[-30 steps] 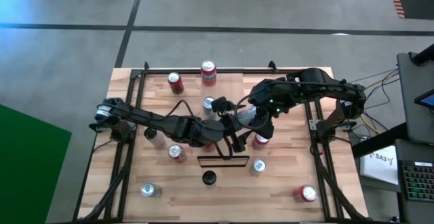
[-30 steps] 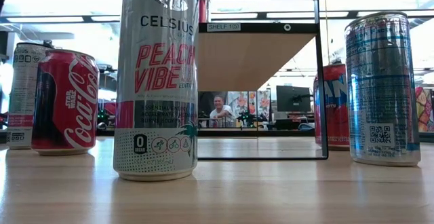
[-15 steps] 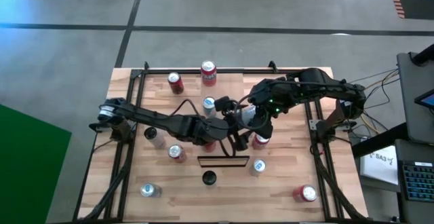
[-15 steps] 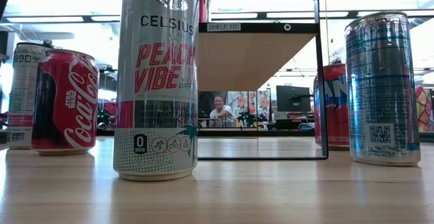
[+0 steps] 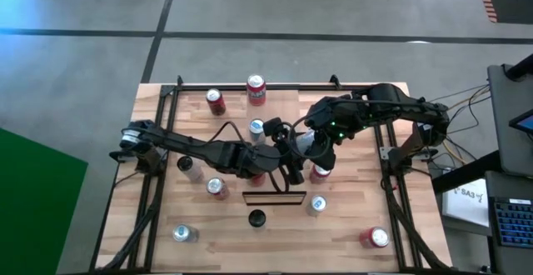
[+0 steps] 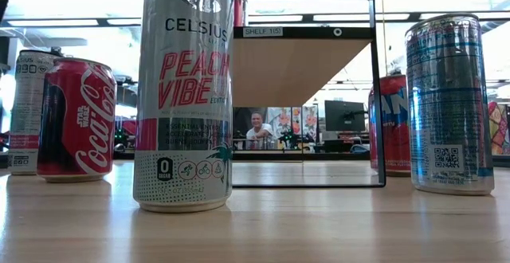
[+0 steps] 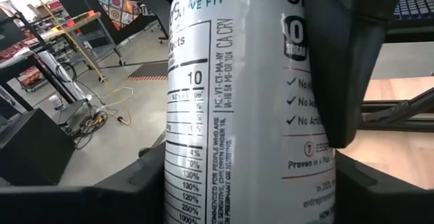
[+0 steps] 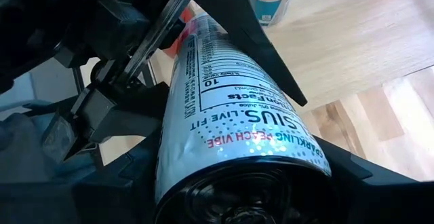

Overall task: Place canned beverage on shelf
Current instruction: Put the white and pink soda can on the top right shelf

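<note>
Over the middle of the bench [image 5: 366, 217], both arms meet above the shelf [image 5: 273, 197], which in the high view shows as a thin dark-framed strip and in the low view as a light wooden board raised in a black frame. The right end effector [image 8: 237, 190] is clamped on a white Celsius can [image 8: 234, 115], its dark fingers [image 8: 352, 176] pressing either side of the can near its top, the can lying tilted between the two arms. The left end effector [image 7: 251, 183] sits around the same can, which fills the left wrist view with its nutrition label, with a dark finger [image 7: 352, 61] lying against the can's side; whether it is fully tightened on the can cannot be told. In the high view the can is held just behind the shelf, between the two wrists, off the bench surface and not on the board. Other cans stand around: a tall Peach Vibe can [image 6: 185, 96] and a red Coca-Cola can [image 6: 76, 119] close to the low camera, a silver can [image 6: 449, 104] to the shelf's other side, and a red can [image 5: 256, 90] near the far edge.
</note>
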Tool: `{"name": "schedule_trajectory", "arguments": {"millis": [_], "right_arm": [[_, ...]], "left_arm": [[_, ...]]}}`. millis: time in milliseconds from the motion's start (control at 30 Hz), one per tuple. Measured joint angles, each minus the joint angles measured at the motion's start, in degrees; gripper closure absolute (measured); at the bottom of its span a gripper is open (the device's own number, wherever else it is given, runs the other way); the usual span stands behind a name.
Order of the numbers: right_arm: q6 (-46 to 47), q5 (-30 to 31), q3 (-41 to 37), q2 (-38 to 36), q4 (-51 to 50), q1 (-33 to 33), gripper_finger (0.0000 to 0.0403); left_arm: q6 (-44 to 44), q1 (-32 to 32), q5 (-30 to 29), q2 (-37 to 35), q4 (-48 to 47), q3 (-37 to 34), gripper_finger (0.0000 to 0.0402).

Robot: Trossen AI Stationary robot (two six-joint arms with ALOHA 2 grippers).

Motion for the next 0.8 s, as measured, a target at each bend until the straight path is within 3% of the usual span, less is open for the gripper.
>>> {"name": "schedule_trajectory", "arguments": {"millis": [333,800], "right_arm": [[-0.42,0.15,0.0,0.0,0.0,0.0,0.0154],[-0.9,1.11,0.0,0.02,0.0,0.02,0.0126]], "left_arm": [[0.4,0.0,-0.02,0.0,0.07,0.0,0.0158],[0.61,0.0,-0.1,0.07,0.09,0.0,0.0171]]}}
